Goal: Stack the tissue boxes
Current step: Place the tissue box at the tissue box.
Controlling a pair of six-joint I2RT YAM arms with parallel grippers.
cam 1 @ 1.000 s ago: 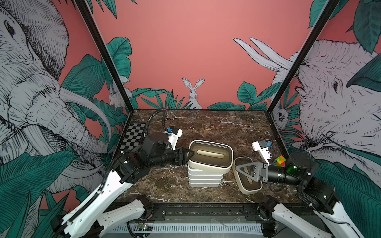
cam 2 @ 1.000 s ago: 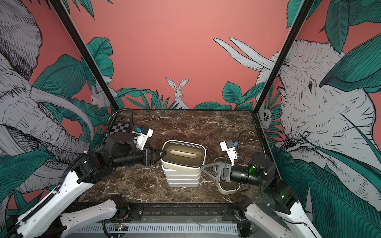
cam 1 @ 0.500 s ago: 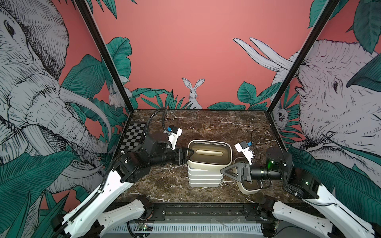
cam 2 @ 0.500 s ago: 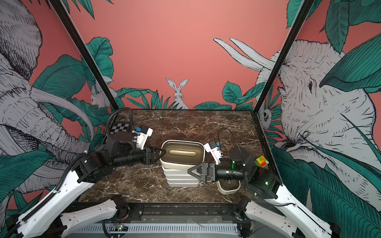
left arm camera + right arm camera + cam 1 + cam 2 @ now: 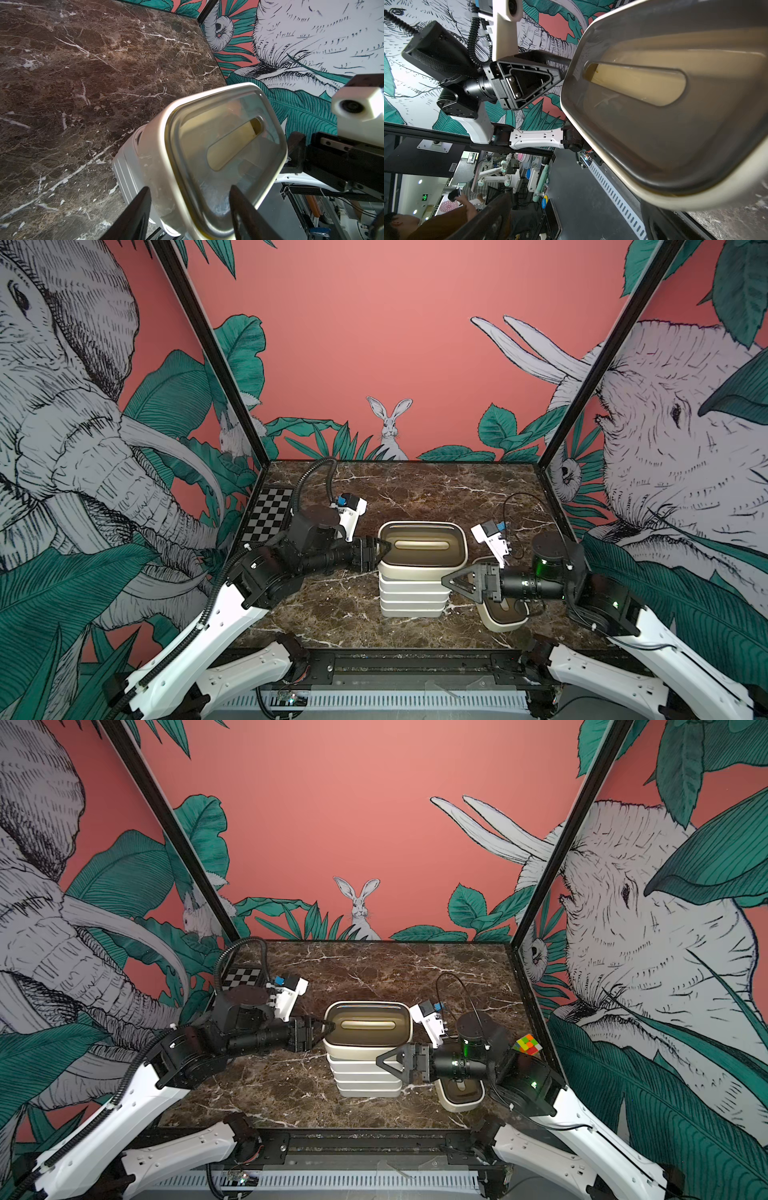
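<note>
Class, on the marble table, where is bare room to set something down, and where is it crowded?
Bare: rear strip of table between back wall and stack; front-left patch beside the stack. Crowded: top box in left tool, open right tool alongside, lone box front-right.

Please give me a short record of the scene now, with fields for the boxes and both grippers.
stack: white boxes piled at the centre of the table
top box: cream, dark lid, on the stack
left gripper: shut on the top box's end
right gripper: open, beside the stack
loose box: dark-lidded, on the table, right of the stack
others: checkered board, multicoloured cube
</note>
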